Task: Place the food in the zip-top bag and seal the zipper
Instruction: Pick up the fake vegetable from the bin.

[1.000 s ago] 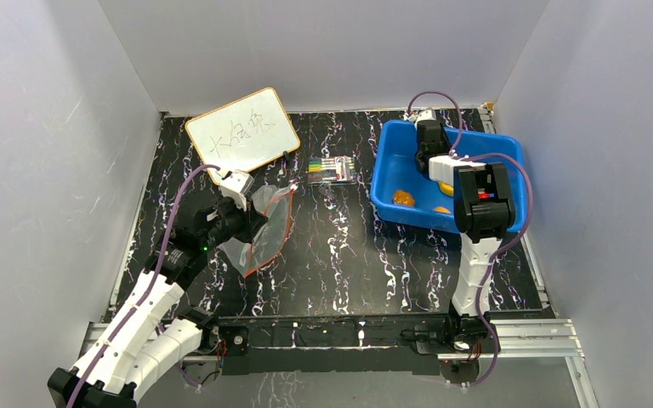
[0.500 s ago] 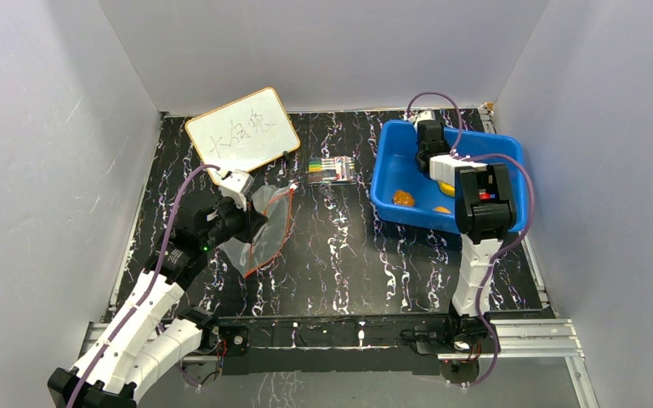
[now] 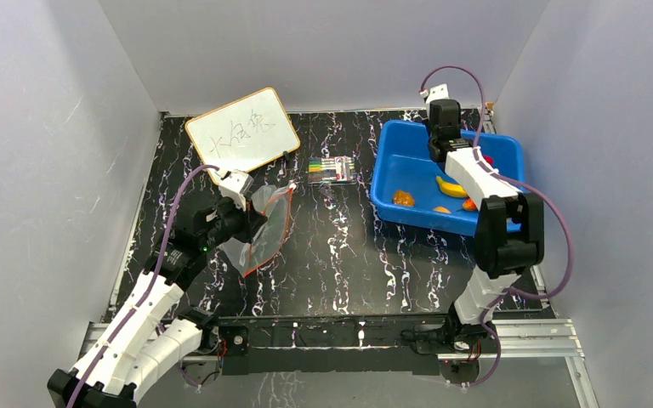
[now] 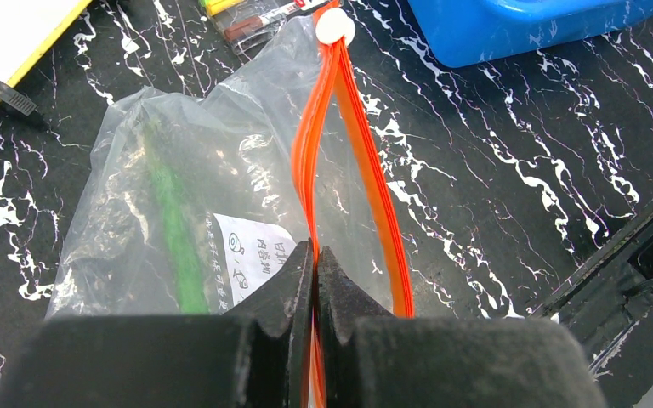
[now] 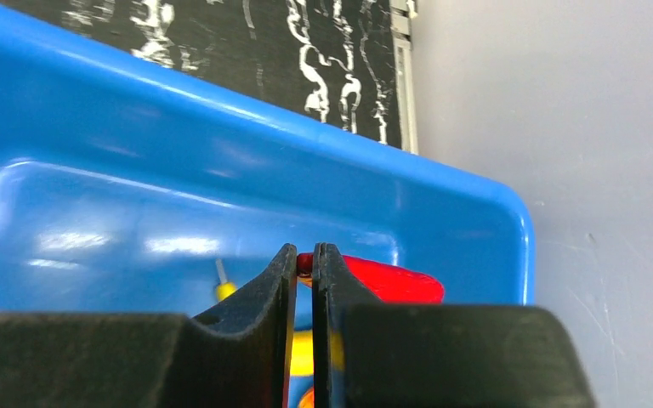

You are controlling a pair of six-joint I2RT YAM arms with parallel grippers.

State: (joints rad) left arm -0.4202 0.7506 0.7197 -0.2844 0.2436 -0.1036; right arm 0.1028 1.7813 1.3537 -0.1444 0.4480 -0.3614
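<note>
Right claw (image 5: 304, 255) pinches red chili (image 5: 387, 282); left claw (image 4: 315, 255) clamps the zipper (image 4: 372, 191).

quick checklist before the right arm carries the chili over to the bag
1. Left gripper shut on zipper: ok.
2. Right gripper shut on chili: ok, pinched at its tip.
3. Bag mouth wide enough: ok, the zipper strips are well apart.
4. Chili lifted clear of tub: cannot tell.
5. Markers out of the way: probably ok, they lie flat between tub and bag.
</note>
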